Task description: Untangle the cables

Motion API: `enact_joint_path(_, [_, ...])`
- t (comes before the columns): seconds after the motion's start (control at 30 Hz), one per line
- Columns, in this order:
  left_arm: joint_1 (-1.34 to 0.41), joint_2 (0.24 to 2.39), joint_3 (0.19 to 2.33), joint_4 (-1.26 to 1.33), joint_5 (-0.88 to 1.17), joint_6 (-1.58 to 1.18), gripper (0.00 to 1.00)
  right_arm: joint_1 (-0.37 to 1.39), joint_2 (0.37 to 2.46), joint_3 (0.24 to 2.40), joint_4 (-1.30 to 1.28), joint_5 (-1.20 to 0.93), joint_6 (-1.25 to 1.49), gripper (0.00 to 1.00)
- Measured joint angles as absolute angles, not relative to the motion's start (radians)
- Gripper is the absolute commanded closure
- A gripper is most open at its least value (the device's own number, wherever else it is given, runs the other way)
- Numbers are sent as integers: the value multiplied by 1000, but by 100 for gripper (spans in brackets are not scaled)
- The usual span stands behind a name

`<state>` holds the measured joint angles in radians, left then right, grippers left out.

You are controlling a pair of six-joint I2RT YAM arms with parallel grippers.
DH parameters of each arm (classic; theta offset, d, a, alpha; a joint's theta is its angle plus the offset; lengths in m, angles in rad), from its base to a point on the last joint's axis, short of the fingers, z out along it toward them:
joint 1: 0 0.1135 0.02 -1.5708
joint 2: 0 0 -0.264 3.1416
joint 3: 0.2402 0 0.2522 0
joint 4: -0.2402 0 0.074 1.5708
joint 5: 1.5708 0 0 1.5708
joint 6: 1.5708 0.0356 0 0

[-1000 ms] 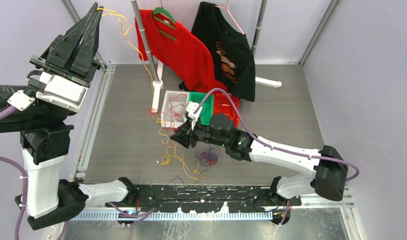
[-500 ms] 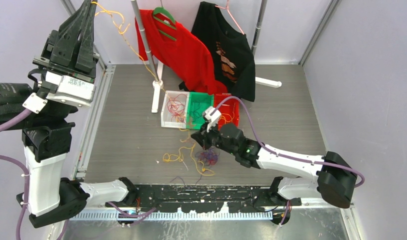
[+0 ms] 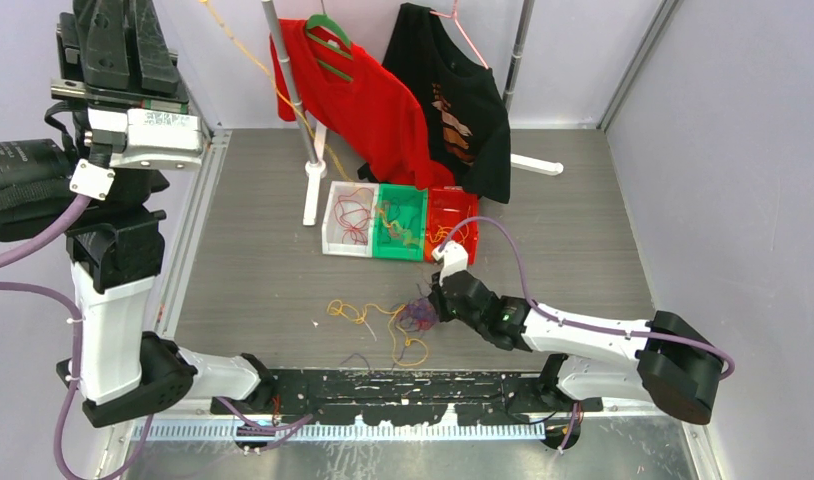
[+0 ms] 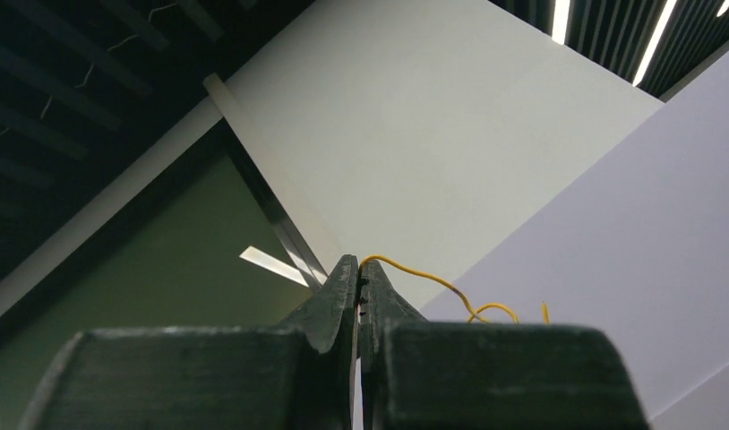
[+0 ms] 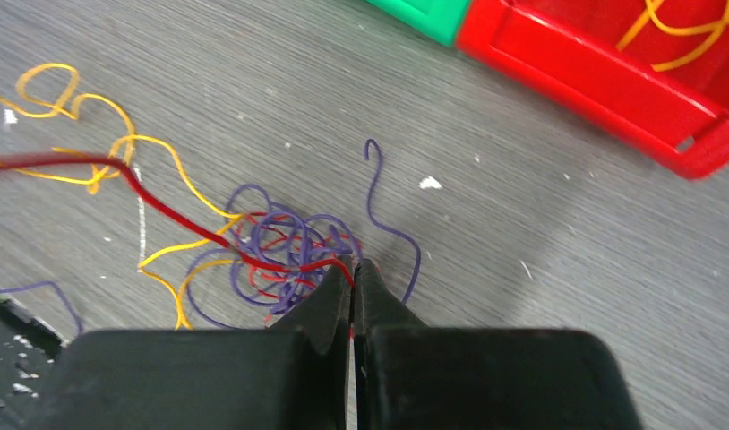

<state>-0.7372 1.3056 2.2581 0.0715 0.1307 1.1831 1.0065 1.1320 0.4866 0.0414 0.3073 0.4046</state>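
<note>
The cables lie in a purple, red and yellow tangle (image 3: pixel 415 315) (image 5: pixel 280 251) on the grey table, with loose yellow loops (image 3: pixel 368 318) to its left. My right gripper (image 3: pixel 424 304) (image 5: pixel 353 266) is low at the tangle's right edge, shut on a red cable (image 5: pixel 177 213) that runs off to the left. My left gripper (image 4: pixel 359 264) is raised high at the far left, shut on a thin yellow cable (image 4: pixel 428 278). That yellow cable (image 3: pixel 253 55) slants down toward the bins. In the top view the left fingertips are cut off by the frame's top edge.
A white bin (image 3: pixel 331 215), a green bin (image 3: pixel 415 205) and a red bin (image 3: pixel 461 205) sit side by side mid-table, each holding cables. Behind them a rack pole (image 3: pixel 288 80) stands with a red shirt (image 3: pixel 368 105) and a black shirt (image 3: pixel 458 95) hanging.
My right gripper moved from the bins down to the tangle and shut on the red cable. My left arm rose higher, drawing the yellow cable up.
</note>
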Motion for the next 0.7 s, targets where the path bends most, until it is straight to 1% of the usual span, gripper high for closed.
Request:
enact_joint_path(0.2, [-737,1329,2292,127,131,1230,100,1006,1150,467,-6,366,454,99])
enact_joint_path(0.37, [-737,1375,2384,170,129,1259,100,1000,1219,451,-32,399,514,99])
enact_joint_path(0.57, [-737,1364,2376,199,132,1299,100,991,1227,425,-45,424,583,99])
enact_joint_path(0.63, [-737,1388,2421,207,138,1330,100,983,1227,424,-53,440,616,99])
enact_joint_path(0.7, [-737,1449,2536,216,157,1370,100,974,1227,421,-61,454,655,99])
